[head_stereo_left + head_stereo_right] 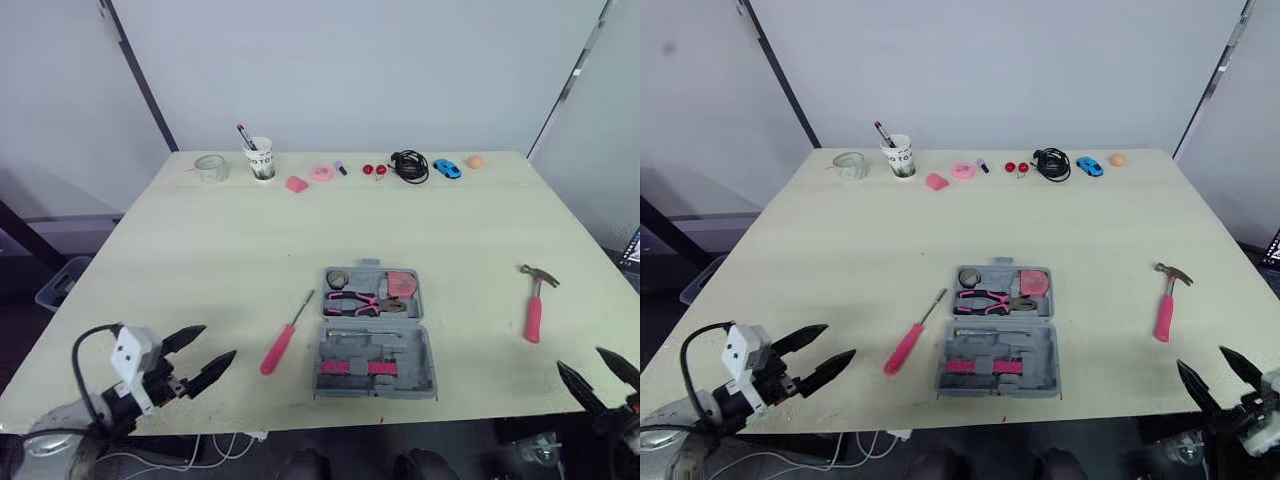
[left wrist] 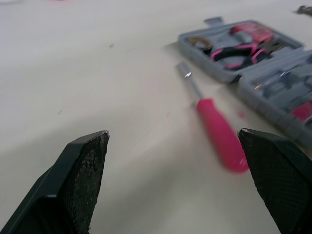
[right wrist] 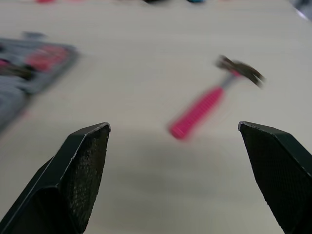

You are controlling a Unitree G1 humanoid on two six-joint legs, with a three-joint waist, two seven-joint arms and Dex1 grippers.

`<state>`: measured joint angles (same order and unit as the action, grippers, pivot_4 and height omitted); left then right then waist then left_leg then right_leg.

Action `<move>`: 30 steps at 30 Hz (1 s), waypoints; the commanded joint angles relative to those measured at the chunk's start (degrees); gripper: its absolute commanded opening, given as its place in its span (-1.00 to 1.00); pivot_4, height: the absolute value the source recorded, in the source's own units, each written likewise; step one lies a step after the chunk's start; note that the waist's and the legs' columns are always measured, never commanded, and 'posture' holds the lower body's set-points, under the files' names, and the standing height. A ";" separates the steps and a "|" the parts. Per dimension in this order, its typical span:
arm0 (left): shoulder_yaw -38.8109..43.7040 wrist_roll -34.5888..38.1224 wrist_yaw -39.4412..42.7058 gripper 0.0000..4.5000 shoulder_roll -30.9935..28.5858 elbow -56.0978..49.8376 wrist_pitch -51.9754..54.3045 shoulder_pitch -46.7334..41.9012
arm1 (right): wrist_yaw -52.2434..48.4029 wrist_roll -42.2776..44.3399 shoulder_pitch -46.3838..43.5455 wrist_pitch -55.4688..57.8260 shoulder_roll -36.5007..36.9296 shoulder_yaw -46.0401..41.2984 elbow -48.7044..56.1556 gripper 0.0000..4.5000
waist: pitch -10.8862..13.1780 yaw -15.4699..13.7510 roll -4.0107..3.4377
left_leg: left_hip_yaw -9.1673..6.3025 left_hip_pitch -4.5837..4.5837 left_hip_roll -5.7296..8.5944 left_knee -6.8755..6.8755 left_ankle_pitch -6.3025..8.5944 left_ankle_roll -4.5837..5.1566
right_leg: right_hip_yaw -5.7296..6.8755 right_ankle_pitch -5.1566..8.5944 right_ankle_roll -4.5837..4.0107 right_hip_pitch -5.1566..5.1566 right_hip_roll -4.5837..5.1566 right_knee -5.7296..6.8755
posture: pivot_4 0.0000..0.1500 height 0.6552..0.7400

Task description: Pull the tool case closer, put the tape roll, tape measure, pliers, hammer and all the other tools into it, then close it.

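Fingers of the left gripper (image 1: 220, 341) and right gripper (image 1: 580, 358) are spread and empty at the near edge of the pale wooden counter (image 1: 200, 240). Between them lies the open grey plastic tool case (image 1: 375, 345), already close. The pink-handled screwdriver (image 1: 283, 340) and pink-handled hammer (image 1: 535, 305) flank it, probably one for each arm.

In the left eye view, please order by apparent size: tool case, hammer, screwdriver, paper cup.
1. tool case
2. screwdriver and hammer: too alike to rank
3. paper cup
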<state>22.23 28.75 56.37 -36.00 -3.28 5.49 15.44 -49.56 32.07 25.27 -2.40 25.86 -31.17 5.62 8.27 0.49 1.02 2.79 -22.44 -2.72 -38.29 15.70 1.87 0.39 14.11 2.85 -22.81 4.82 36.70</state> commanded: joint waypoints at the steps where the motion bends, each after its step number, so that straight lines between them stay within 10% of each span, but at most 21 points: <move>1: -2.17 -0.89 -3.44 1.00 1.48 -4.37 1.15 -1.39 | 2.15 -0.09 -2.81 2.92 1.91 2.37 5.93 0.97 | 0.00 0.03 0.00 | 0.01 -0.01 0.02 0.00 0.00 0.01 | 0.03 0.00 0.00 0.00 0.00 0.00 | 1.00 1.00; 11: -6.21 2.16 -0.21 1.00 -0.49 -11.42 2.99 -8.30 | 19.54 -6.83 -17.74 14.02 0.98 8.24 3.03 0.97 | -0.03 -0.48 -0.02 | 0.00 -0.13 0.23 -0.04 -0.03 0.04 | 0.21 -0.01 0.00 0.01 -0.35 0.00 | 1.00 1.00; 30: -13.24 13.50 13.45 1.00 -10.38 -17.06 17.23 -28.00 | 37.79 -16.80 -55.25 26.51 2.75 10.84 -38.95 0.97 | 0.15 0.40 -0.07 | -0.03 -0.16 0.39 -0.04 -0.05 0.06 | -0.01 -0.19 0.20 0.00 -0.79 0.00 | 1.00 1.00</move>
<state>8.39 40.70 69.60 -45.66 -17.96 22.14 -11.48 -11.98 15.78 -28.54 25.90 27.45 -19.15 -31.34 8.42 0.88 0.95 2.77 -22.60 -2.33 -38.32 15.66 1.93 0.38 13.91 3.06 -22.82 4.03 36.70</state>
